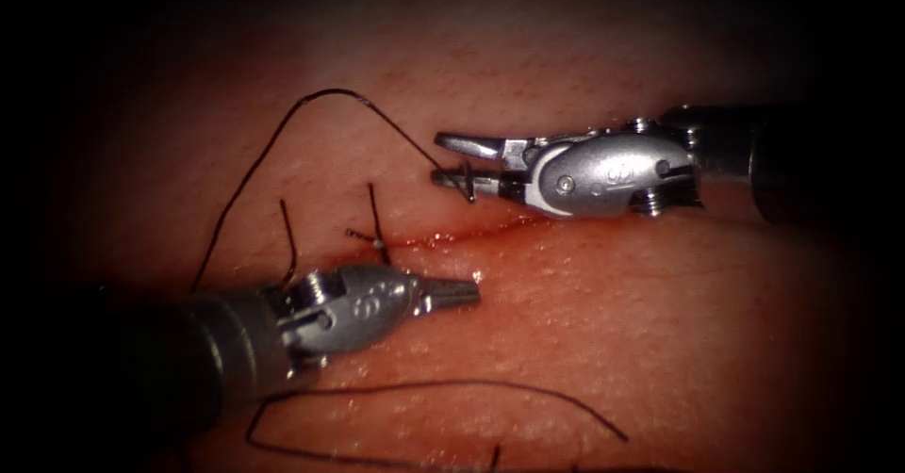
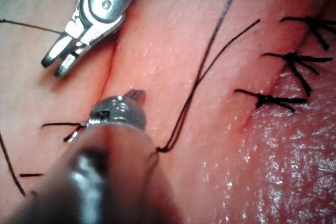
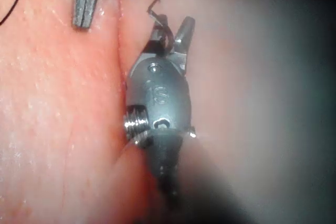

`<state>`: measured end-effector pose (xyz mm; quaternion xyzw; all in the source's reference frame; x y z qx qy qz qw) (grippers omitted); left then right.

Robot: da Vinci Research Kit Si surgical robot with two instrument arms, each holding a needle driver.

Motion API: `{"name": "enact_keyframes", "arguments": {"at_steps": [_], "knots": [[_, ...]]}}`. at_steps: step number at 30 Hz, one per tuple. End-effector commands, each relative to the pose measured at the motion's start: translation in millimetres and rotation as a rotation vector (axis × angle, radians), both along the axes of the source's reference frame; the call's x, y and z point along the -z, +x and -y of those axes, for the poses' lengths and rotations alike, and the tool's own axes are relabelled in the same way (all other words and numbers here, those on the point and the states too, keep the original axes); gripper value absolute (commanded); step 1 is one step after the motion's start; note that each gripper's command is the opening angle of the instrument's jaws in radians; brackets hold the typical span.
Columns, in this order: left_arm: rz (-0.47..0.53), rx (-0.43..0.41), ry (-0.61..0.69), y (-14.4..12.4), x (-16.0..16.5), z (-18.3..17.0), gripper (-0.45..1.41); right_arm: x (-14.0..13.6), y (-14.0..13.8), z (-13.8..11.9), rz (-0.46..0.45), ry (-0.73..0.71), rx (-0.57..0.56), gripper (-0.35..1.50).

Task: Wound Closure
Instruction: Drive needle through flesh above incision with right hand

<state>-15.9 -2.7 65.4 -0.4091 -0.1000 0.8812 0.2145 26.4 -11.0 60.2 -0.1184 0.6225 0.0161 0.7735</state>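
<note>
**Right tool open by the thread, left tool shut and empty**

In the endoscope view we see the right tool (image 1: 454, 158) above the cut (image 1: 471, 235) with its jaws apart. The thread (image 1: 311, 101) arcs up from the lower left and comes down to its lower jaw, where something small and dark crosses the tip (needle or a kink of thread, we can't tell). So we can't place the needle. The left tool (image 1: 462, 291) sits just below the cut, jaws together, holding nothing. A knot (image 1: 379, 243) with short cut ends sits on the cut beside it. More thread loops across the tissue (image 1: 660, 341) lower down. The left wrist view shows three finished stitches (image 2: 294, 80).
</note>
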Motion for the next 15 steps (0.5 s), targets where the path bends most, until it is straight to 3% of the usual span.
{"name": "enact_keyframes", "arguments": {"at_steps": [1,11,15], "knots": [[0.0,-0.002,0.0,-0.6,-0.5,-0.2,-0.45,-0.4,0.7,-0.5,0.006,-0.008,0.009,-0.35],[-0.002,0.003,0.005,-0.8,-0.2,-0.6,-0.45,-1.0,0.9,-0.9,0.013,-0.01,0.112,-0.35],[-0.004,0.049,-0.019,-1.0,-0.2,-1.3,-0.45,-0.9,1.5,-1.6,0.02,0.031,0.152,-0.35]]}}
